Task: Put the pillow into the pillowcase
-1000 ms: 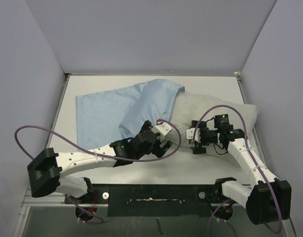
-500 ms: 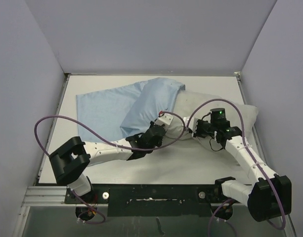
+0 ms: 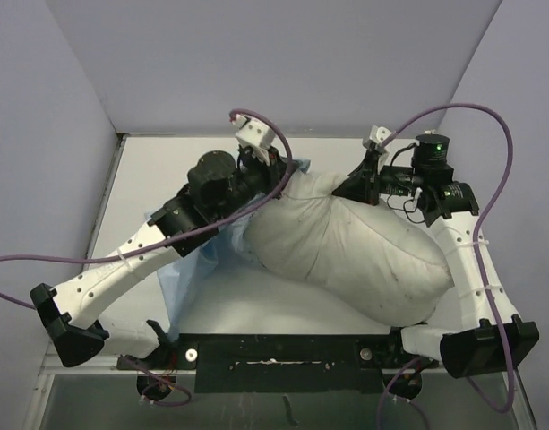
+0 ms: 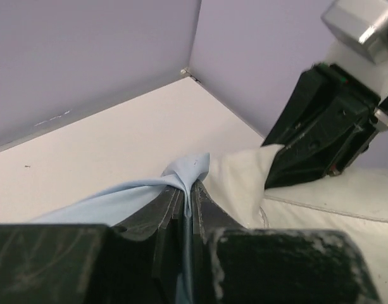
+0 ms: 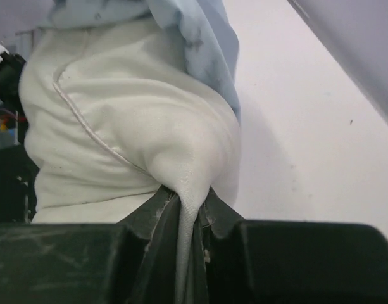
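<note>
On my left side, the left gripper point(image 4: 186, 201) is pinching a fold of the case point(image 3: 186, 276) near the far wall, its fingers clamped tight on the blue cloth. The rest of the case is trailing down under that arm, bunched and creased on the table point(image 3: 256, 309). I cannot tell whether I am holding one layer of the mouth or both.

The pillow point(image 3: 346, 251) is held up over the middle and right of the table. It is plump and off-white with a piped seam, and almost all of it is bare. Only its far-left end is touching the blue cloth, which is draping over that end.

On the right, the right gripper point(image 5: 184, 212) is clamped on a tuft of pillow fabric at the far end, just beside the left one.

I judge I am early in the stuffing step, with the pillow's end meeting the case and not yet inside it. The next move is calling for the right arm to steady that end while the left draws the mouth over the corner. That only works if the mouth is opening, so I am watching for a closed fold.
</note>
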